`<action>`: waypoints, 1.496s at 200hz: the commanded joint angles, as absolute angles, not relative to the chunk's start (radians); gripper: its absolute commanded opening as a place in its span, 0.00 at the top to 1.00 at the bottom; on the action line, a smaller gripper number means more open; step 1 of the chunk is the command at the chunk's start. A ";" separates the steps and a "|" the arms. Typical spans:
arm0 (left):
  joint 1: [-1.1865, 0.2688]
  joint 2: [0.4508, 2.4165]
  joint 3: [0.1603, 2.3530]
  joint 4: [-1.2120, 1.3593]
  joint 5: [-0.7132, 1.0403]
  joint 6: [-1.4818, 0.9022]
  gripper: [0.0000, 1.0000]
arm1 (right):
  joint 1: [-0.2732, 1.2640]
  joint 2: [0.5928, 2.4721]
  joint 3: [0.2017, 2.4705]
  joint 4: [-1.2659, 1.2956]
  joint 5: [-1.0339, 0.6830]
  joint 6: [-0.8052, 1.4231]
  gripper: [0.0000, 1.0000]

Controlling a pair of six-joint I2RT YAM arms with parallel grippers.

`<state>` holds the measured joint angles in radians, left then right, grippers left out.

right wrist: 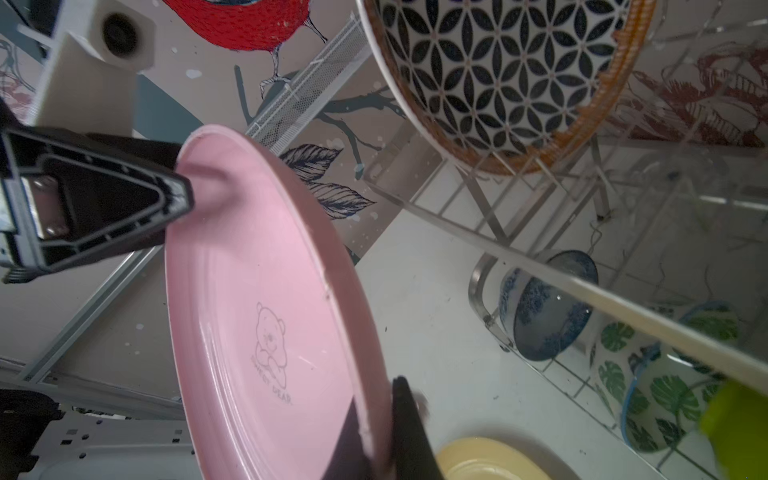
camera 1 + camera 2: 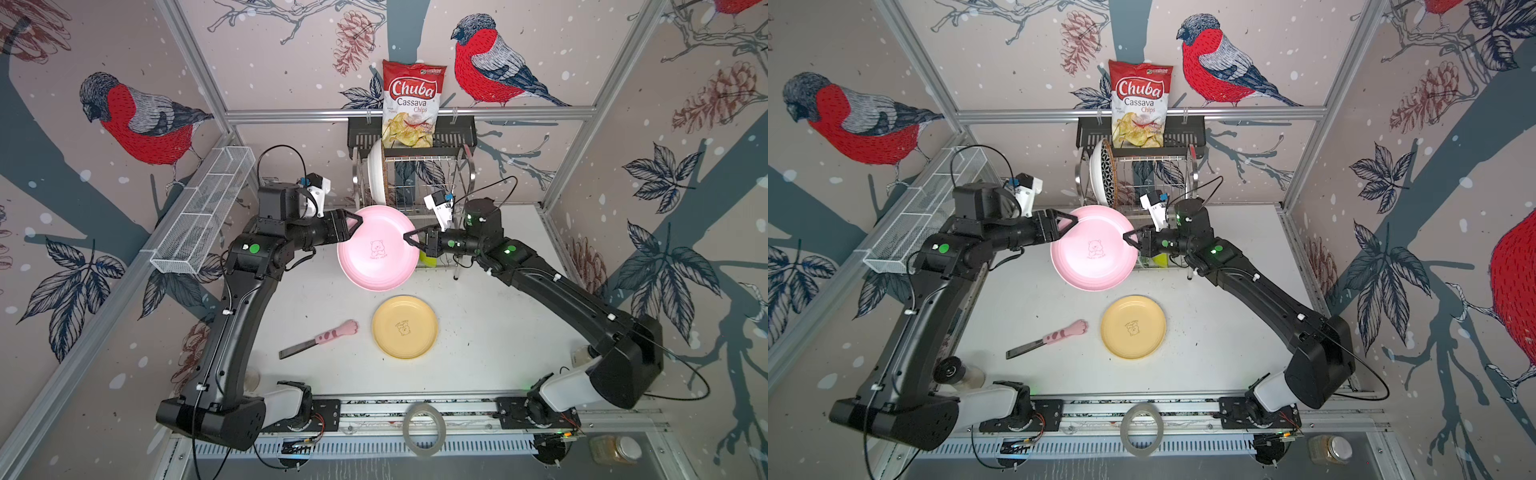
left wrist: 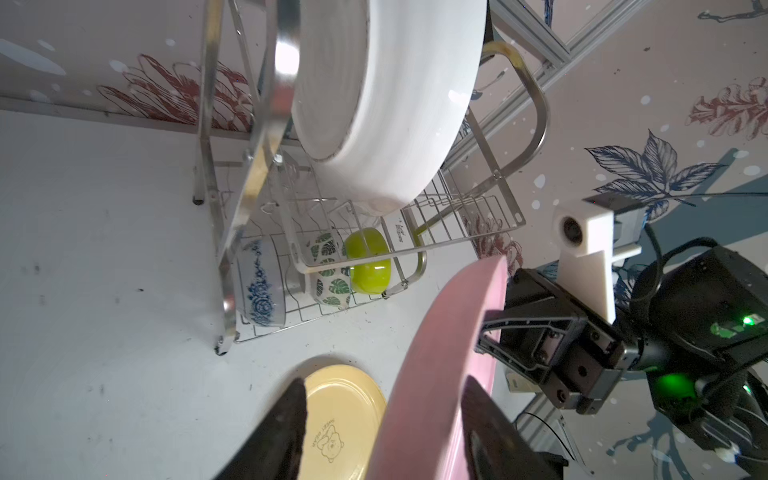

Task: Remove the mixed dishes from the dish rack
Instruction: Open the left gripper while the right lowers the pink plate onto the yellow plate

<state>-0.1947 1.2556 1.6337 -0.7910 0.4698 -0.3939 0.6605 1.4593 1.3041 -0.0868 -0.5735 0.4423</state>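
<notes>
While tight on the pink plate rim, right jaws; left jaws apart, astride its opposite edge.

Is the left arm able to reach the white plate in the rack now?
Probably yes: the left claw is open around the pink plate, which the right claw grips, and the white plate stands close behind, unobstructed.

black arms and hands — white base shells; green lights; white wrist cameras
</notes>
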 commanded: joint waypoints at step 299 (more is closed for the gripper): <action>-0.160 1.155 1.643 -0.745 0.199 -0.434 0.14 | 0.757 1.515 0.807 -0.163 -0.334 0.476 1.00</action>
